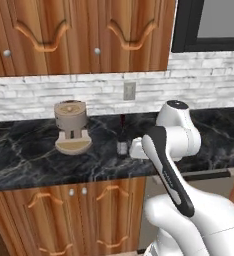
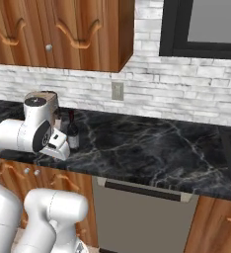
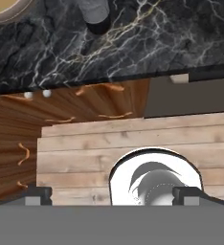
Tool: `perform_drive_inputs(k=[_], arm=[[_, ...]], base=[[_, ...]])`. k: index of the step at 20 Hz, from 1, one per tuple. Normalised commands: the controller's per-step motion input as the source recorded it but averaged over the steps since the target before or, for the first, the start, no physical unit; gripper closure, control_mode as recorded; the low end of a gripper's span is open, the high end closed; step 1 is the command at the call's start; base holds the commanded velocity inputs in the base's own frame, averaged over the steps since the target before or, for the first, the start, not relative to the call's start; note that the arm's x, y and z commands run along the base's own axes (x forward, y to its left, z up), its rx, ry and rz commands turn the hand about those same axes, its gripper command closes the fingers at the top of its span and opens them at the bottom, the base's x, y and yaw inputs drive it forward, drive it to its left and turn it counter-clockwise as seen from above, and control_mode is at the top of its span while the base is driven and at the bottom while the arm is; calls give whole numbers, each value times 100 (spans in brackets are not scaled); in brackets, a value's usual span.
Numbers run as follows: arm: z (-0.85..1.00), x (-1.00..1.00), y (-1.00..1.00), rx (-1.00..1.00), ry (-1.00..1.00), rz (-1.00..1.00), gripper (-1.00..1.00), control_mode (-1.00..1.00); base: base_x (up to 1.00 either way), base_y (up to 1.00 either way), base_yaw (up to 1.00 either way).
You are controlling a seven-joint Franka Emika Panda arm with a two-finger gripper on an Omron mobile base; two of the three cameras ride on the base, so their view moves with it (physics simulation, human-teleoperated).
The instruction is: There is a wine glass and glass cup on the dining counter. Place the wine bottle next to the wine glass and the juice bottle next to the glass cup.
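A dark wine bottle (image 2: 73,131) with a red top stands on the black marble counter (image 2: 152,148), around the middle of its depth; from the left base camera the whole bottle (image 1: 122,119) shows just left of my hand. My gripper (image 1: 122,148) hangs open over the floor in front of the counter, short of the bottle and a little above counter height. In the hand view the fingertips (image 3: 37,196) sit wide apart with nothing between them, and the bottle (image 3: 95,13) stands beyond them at the top of the picture.
A beige coffee machine (image 1: 71,126) stands on the counter to the left of the bottle. Wooden wall cabinets (image 1: 79,35) hang above, and a wall outlet (image 1: 129,90) sits on the brick backsplash. Below the counter are wooden doors and a grey dishwasher front (image 2: 142,212).
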Motion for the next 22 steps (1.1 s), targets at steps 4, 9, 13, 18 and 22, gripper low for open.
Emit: perform_drive_inputs(k=[4,9,13,18,22], arm=[[0,0,0,0,0,0,-100,100],[0,0,0,0,0,0,-100,100],[0,0,0,0,0,0,-100,100],[0,0,0,0,0,0,-100,100],[0,0,0,0,0,0,-100,100]], base=[[57,12,6],[43,13,2],[21,11,0],[0,1,0],[0,0,0]])
